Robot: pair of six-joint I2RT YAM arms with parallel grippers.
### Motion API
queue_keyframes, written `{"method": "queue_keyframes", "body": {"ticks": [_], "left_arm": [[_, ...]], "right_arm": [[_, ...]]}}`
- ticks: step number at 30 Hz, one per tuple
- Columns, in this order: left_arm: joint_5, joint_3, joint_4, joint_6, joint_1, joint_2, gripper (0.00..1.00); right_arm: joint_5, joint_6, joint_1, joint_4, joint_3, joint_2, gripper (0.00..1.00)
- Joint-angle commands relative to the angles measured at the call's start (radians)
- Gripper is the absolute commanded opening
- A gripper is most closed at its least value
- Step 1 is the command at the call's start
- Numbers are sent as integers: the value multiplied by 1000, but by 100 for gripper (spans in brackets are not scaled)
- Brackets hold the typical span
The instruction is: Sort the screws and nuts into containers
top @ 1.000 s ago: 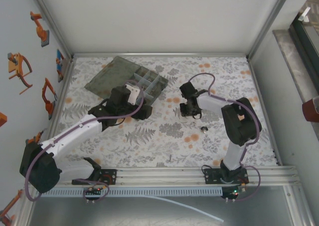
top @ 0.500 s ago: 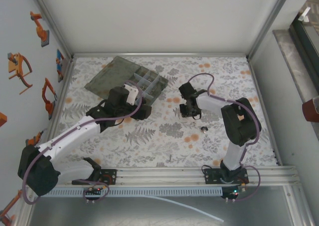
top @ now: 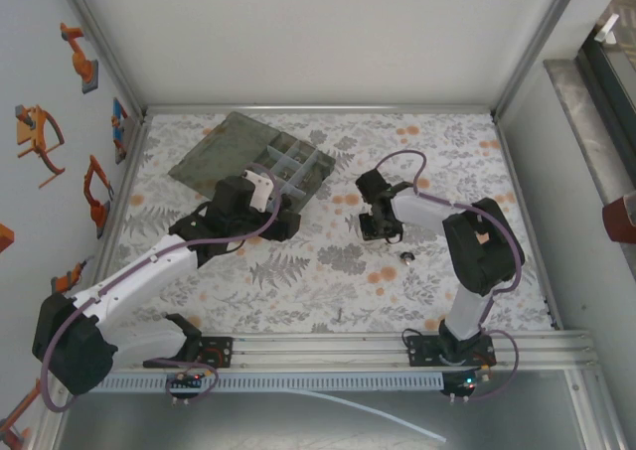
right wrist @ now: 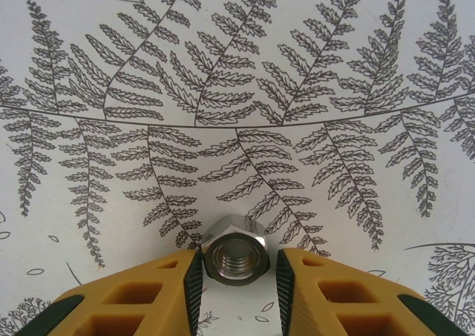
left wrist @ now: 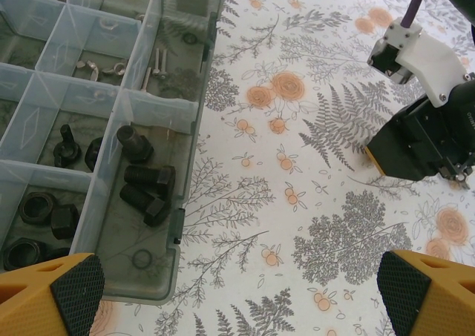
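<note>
A shiny silver hex nut (right wrist: 236, 256) stands on the flowered cloth between my right gripper's (right wrist: 237, 280) yellow fingers. The left pad (right wrist: 194, 280) touches it and a thin gap shows at the right pad (right wrist: 280, 284), so the jaws are narrowly open around it. In the top view that gripper (top: 381, 229) points down at mid-table. My left gripper (left wrist: 237, 306) is wide open and holds nothing, over the cloth beside the organiser box (left wrist: 189, 121). Its containers hold black screws (left wrist: 145, 184) and black nuts (left wrist: 37, 210). The box (top: 298, 167) lies at the back left, with my left gripper (top: 283, 222) just in front of it.
The box's flat lid (top: 224, 150) lies open toward the back left. A small dark part (top: 405, 257) rests on the cloth near the right arm, and a tiny one (top: 339, 318) lies near the front rail. The right arm's wrist (left wrist: 423, 143) stands close to my left gripper.
Both arms have shifted only slightly. The left wrist has crept a little toward the front left, and the right wrist sits a touch lower over the cloth.
</note>
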Motion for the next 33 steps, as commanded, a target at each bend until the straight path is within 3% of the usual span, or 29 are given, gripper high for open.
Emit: {"method": "queue_keyframes", "body": {"ticks": [1, 10, 17, 22, 24, 28, 33], "left_arm": [[11, -5, 15, -17, -1, -14, 97], [-11, -3, 7, -12, -1, -26, 97], [-116, 31, -35, -13, 0, 1, 97], [-195, 95, -86, -74, 42, 55, 97], [-168, 112, -89, -110, 81, 83, 97], [-6, 129, -31, -154, 162, 145, 97], [91, 160, 27, -172, 186, 197, 97]], "right_arm": [[24, 1, 6, -29, 4, -3, 30], [-5, -45, 6, -11, 67, 30, 24], [-88, -159, 6, 42, 177, 34, 20], [-141, -235, 6, 49, 359, 94, 20], [-185, -260, 6, 41, 460, 154, 20], [-260, -275, 6, 48, 631, 274, 20], [-314, -267, 6, 98, 786, 397, 20]]}}
